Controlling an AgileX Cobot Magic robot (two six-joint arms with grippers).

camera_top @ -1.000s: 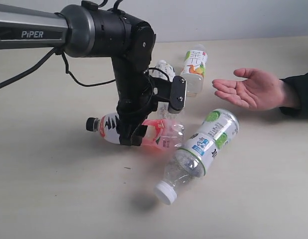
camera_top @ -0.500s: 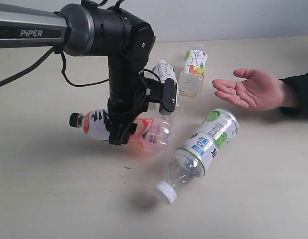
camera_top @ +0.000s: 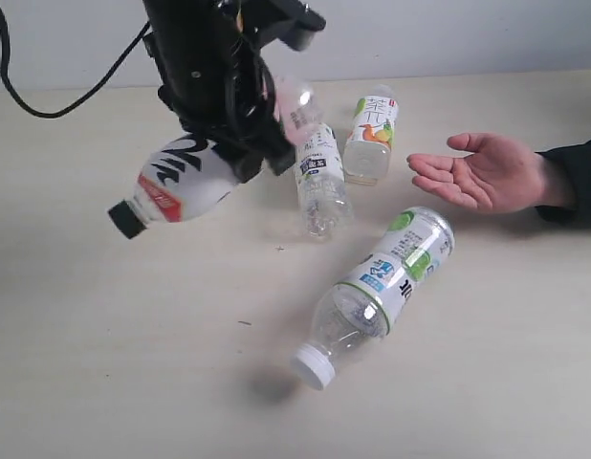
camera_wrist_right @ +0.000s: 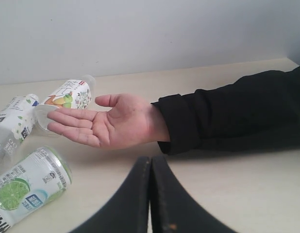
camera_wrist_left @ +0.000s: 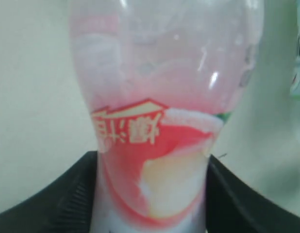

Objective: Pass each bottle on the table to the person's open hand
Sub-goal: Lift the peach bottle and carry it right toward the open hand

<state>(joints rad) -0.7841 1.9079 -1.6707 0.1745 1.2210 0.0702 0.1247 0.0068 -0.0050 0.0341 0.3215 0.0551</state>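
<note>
- The left hand [camera_top: 248, 153] is clamped around the pink bottle [camera_top: 186, 177], its two dark fingers [camera_wrist_left: 62, 199] pressed against either side of the red-and-white label.
- That bottle hangs in the air above the surface [camera_top: 104, 363]. It is slanted, with its black cap [camera_top: 123, 218] at the low end towards the left of the exterior view and its clear pink base raised beside the arm.
- The blue-white labelled bottle [camera_top: 317, 172] lies on its side on the surface, just right of the held bottle.
- The fruit-picture bottle [camera_top: 372, 129] lies just beside it, on the side nearer the wall; I cannot tell whether the two touch.
- The green-labelled bottle [camera_top: 391, 273] lies on its side nearer the camera. Its white cap [camera_top: 312, 366] points towards the lower left of the exterior view.
- The person's open hand [camera_top: 482, 172] reaches in from the right, palm up, low over the surface between the fruit-picture bottle and the green-labelled one. A dark sleeve [camera_wrist_right: 227, 111] covers the forearm.
- The right hand [camera_wrist_right: 150, 165] is clenched with its fingers pressed together and nothing between them. It sits well away from the person's wrist, out of the exterior view, with the palm and three lying bottles in its wrist view.
</note>
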